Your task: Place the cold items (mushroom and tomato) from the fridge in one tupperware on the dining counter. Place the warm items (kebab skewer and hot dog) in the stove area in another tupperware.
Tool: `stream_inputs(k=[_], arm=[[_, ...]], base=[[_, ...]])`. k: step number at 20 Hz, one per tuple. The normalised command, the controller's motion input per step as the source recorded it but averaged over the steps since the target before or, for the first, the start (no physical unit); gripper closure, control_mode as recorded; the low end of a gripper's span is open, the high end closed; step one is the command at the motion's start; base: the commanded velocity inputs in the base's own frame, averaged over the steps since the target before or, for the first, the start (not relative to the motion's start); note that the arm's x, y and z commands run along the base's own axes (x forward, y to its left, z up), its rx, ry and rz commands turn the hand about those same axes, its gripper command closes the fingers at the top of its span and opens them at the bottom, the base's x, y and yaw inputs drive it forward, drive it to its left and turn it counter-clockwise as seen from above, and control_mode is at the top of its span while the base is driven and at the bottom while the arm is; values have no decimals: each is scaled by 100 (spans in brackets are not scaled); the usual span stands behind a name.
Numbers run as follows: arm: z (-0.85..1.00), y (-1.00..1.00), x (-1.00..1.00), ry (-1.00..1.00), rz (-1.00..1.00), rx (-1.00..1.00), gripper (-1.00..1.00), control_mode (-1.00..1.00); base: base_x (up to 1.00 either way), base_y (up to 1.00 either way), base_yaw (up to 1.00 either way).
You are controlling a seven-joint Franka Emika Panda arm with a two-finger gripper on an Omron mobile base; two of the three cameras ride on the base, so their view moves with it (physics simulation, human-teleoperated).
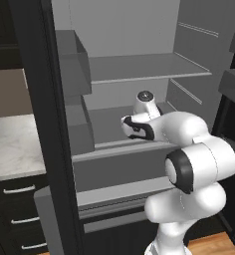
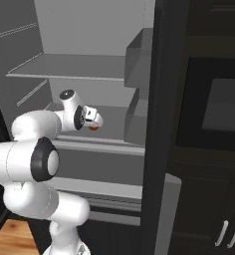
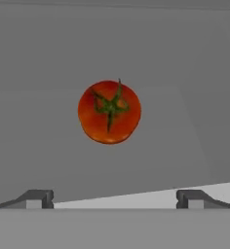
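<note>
While hovering above the tomato (image 3: 109,112) on the fridge shelf (image 3: 48,160), jaws spread fully wide, gripping nothing, touching nothing

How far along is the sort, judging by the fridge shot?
Early. Done: the fridge door stands open and the arm has reached onto a shelf. In hand: nothing; the hand is open, lined up on the tomato, which lies on the shelf, untouched. Left: grasp it and carry it to a tupperware, then the mushroom and both warm items, none visible here.
</note>
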Motion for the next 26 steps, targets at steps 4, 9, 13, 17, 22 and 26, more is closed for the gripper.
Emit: stream_inputs(k=[4, 9, 13, 17, 22, 26], arm=[[-22, -21, 41, -4, -1, 0, -100, -100], [-12, -4, 37, -7, -1, 0, -100, -100], [-24, 1, 31, -1, 0, 0, -100, -100], [-32, 7, 43, 0, 0, 0, -100, -100], [-39, 9, 19, 5, -2, 0, -100, -100], [-67, -3, 0, 19, -15, 0, 100, -100]], base=[[0, 0, 0], [0, 0, 0], [0, 0, 0], [0, 0, 0], [0, 0, 0], [0, 0, 0]])
